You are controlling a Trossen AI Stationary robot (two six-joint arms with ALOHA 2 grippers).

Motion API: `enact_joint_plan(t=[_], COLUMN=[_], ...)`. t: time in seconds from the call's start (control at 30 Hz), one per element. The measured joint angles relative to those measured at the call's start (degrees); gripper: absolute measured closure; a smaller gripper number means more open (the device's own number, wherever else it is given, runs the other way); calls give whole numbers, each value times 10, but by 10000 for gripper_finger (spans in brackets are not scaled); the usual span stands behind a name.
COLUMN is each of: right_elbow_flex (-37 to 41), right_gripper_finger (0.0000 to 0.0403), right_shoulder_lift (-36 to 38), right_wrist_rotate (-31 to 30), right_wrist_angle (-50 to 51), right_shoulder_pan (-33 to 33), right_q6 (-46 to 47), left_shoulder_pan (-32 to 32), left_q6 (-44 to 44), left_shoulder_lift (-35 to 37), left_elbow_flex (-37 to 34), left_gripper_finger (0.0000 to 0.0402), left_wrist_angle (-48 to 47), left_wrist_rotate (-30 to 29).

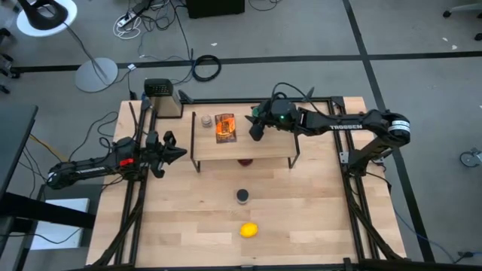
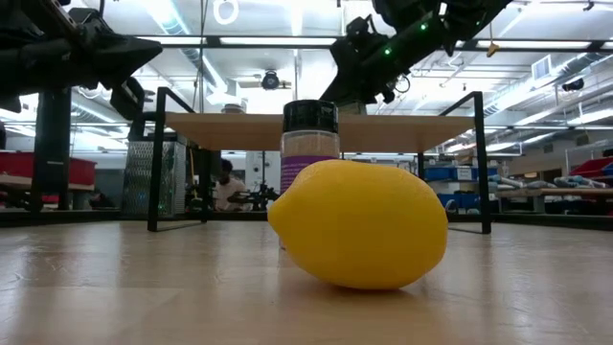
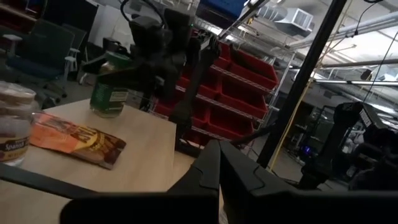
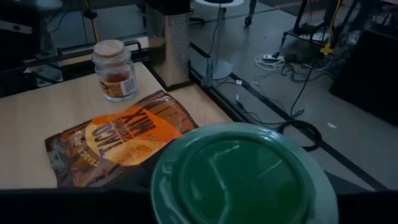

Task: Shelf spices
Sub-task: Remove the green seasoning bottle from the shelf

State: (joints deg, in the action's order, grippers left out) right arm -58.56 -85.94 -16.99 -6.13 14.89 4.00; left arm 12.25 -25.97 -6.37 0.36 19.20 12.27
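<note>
The right end effector (image 1: 257,128) is over the right part of the shelf (image 1: 275,143), around the green jar (image 3: 109,84). The jar fills the right wrist view, its green lid (image 4: 239,177) just under the camera. The fingers stand at both sides of the jar, but I cannot tell if they press it or are loose. I also cannot tell if the jar's base already rests on the board.

I judge the step is to place this jar. To do it well, lower it upright until the base sits flat, near the orange packet (image 1: 225,127) but not on it. Then spread the fingers fully and lift straight up, so the jar does not tip.

The left end effector (image 1: 175,153) waits closed and empty above the tabletop (image 1: 188,218), left of the shelf.

Count: three jars and one packet. The beige jar (image 1: 205,120) and the packet are on the shelf. The purple jar (image 2: 309,144) is on the tabletop in front of the shelf. One lemon (image 1: 248,229) lies nearer the front edge.
</note>
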Motion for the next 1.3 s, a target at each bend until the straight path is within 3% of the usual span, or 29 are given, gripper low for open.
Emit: enact_joint_plan(t=[0.33, 0.6, 0.87, 1.03, 1.3], right_elbow_flex=[1, 1, 1, 23, 97], right_gripper_finger=[216, 216, 216, 216, 216], right_shoulder_lift=[78, 121, 59, 5, -58], right_wrist_rotate=[-52, -55, -137, -183, -251], right_wrist_angle=[38, 55, 101, 105, -3], right_shoulder_pan=[-84, -251, -407, -437, -457], right_q6=[-25, 4, 58, 159, 236], left_shoulder_pan=[0, 0, 0, 0, 0], left_q6=[1, 14, 24, 24, 4], left_shoulder_lift=[0, 0, 0, 0, 0], left_elbow_flex=[0, 0, 0, 0, 0], left_gripper_finger=[394, 394, 394, 394, 394], left_wrist_angle=[-8, -8, -8, -7, -9], left_wrist_rotate=[0, -3, -12, -13, -13])
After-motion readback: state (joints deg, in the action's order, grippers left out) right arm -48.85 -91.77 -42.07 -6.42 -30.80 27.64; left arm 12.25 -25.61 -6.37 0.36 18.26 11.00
